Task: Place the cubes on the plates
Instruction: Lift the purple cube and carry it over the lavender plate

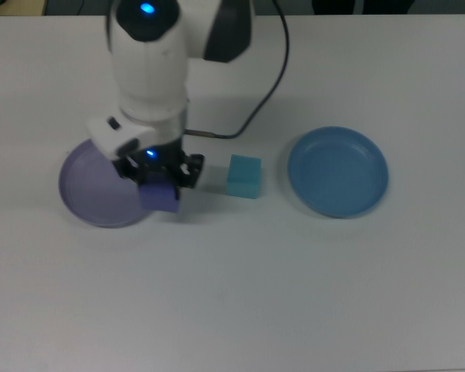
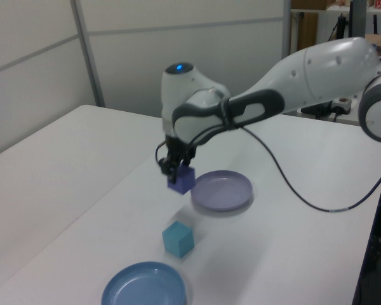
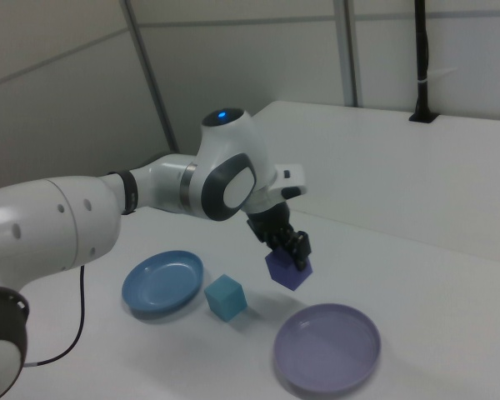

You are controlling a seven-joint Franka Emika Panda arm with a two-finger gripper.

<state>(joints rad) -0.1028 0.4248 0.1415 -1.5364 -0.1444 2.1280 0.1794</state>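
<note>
My gripper (image 1: 160,175) (image 2: 176,173) (image 3: 288,252) is shut on the purple-blue cube (image 1: 160,195) (image 2: 181,180) (image 3: 287,270) and holds it in the air. In the top view the cube hangs over the right rim of the lavender plate (image 1: 93,190) (image 2: 221,190) (image 3: 327,347). The turquoise cube (image 1: 243,176) (image 2: 178,239) (image 3: 225,297) rests on the table between the two plates. The blue plate (image 1: 338,171) (image 2: 145,285) (image 3: 162,281) lies on the top view's right with nothing on it.
The white arm (image 1: 149,58) reaches over the table from the top view's upper edge, and its black cable (image 1: 267,85) trails across the white table (image 1: 256,294). A grey partition wall (image 2: 197,51) stands behind the table.
</note>
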